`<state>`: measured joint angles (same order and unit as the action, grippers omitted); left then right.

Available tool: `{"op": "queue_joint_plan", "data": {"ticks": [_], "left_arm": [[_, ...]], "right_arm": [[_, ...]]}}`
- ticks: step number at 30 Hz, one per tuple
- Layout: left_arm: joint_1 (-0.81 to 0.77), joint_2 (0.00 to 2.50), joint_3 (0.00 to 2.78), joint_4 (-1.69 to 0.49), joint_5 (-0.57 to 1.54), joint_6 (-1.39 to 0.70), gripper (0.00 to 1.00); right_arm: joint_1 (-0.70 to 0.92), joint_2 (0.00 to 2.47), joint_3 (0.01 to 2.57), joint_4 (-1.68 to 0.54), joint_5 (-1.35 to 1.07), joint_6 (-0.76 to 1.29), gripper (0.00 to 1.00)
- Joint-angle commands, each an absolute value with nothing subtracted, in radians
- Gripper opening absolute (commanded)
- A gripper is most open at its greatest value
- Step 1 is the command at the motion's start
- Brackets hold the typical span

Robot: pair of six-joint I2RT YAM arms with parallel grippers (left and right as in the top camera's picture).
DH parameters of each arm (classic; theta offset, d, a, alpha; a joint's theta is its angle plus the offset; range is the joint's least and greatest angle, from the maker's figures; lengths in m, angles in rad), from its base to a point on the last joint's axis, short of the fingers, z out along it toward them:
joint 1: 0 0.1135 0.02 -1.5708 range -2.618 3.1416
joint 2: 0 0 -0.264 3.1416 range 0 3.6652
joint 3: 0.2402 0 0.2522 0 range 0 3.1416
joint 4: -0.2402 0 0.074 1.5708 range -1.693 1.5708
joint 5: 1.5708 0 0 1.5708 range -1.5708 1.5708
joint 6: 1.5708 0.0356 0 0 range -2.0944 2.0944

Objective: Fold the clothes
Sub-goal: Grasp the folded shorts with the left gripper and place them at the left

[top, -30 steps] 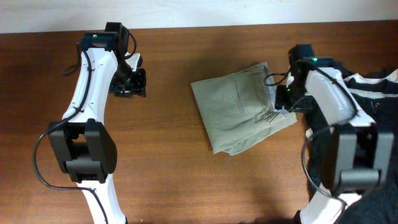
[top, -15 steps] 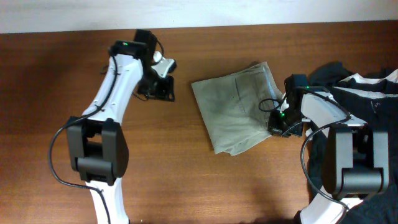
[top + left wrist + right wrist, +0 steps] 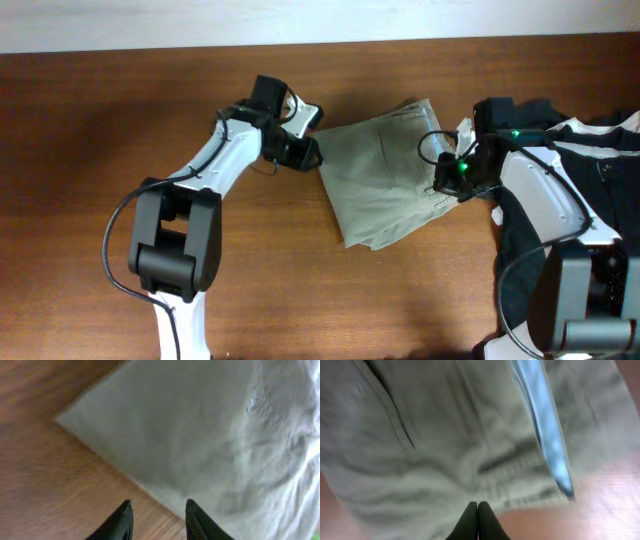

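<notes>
The clothes, a pair of khaki shorts (image 3: 385, 175), lie folded in a rough square at the table's middle. My left gripper (image 3: 305, 152) is at their upper-left corner. In the left wrist view its fingers (image 3: 157, 502) stand open just above the wood, the right fingertip over the edge of the shorts (image 3: 200, 435), nothing held. My right gripper (image 3: 445, 185) is at the shorts' right edge. In the right wrist view its fingertips (image 3: 478, 503) are pressed together at the hem of the shorts (image 3: 420, 435); no cloth shows between them. A pale lining strip (image 3: 545, 435) runs alongside.
A black garment with white trim (image 3: 590, 170) is heaped at the right edge, beside and under the right arm. Bare brown table (image 3: 100, 150) extends to the left and in front of the shorts. A pale wall borders the far edge.
My left arm has swung right, from the far left to the shorts' upper-left corner, its jaws narrowing a little. My right gripper has shut and shifted along the shorts' right edge.
</notes>
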<state>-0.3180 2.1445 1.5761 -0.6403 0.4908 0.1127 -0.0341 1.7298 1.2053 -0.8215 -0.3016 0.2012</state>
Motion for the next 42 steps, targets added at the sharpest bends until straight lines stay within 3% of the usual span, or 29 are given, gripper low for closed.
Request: {"op": "queue_joint_plan", "data": {"ticks": [1,10,13,15,17,18,19,20,21,23,25,31,36,42], "left_arm": [[-0.338,2.149,1.533,-0.583,0.504,0.115,0.36],[-0.317,2.163,1.532,-0.732,0.479,-0.157,0.86],[-0.333,2.209,1.529,-0.74,0.711,-0.26,0.87],[-0.352,2.251,1.511,-0.734,0.732,-0.384,0.92],[-0.379,2.314,1.501,-0.669,0.85,-0.449,0.91],[-0.387,2.331,1.501,-0.658,0.859,-0.476,0.9],[-0.397,2.354,1.5,-0.655,0.857,-0.494,0.83],[-0.405,2.369,1.5,-0.647,0.852,-0.493,0.7],[-0.408,2.374,1.5,-0.644,0.823,-0.493,0.39],[-0.408,2.372,1.501,-0.637,0.769,-0.493,0.13],[-0.397,2.366,1.501,-0.636,0.74,-0.492,0.01],[-0.216,2.192,1.501,-0.631,0.694,-0.458,0.0],[0.106,2.115,1.5,-0.642,0.614,-0.459,0.0],[0.491,2.117,1.473,-0.682,0.48,-0.459,0.0]], "right_arm": [[-0.039,1.797,1.165,-0.754,-0.371,0.196,0.04],[-0.039,1.969,1.163,-0.729,-0.371,0.196,0.04],[-0.039,1.969,1.163,-0.728,-0.371,0.196,0.04],[-0.039,1.969,1.163,-0.729,-0.371,0.196,0.04],[-0.039,1.969,1.163,-0.73,-0.371,0.196,0.04],[-0.039,1.969,1.163,-0.732,-0.371,0.196,0.04],[-0.039,1.969,1.163,-0.733,-0.375,0.196,0.04],[-0.039,1.969,1.163,-0.734,-0.383,0.196,0.04],[-0.039,1.969,1.163,-0.737,-0.393,0.196,0.04],[-0.04,1.966,1.163,-0.747,-0.393,0.195,0.04],[-0.041,1.94,1.166,-0.78,-0.42,0.194,0.04],[-0.041,1.65,1.239,-0.944,-0.441,0.153,0.05],[-0.04,1.471,1.262,-1.013,-0.442,0.154,0.05],[-0.04,1.459,1.262,-1.034,-0.442,0.153,0.06]]}}
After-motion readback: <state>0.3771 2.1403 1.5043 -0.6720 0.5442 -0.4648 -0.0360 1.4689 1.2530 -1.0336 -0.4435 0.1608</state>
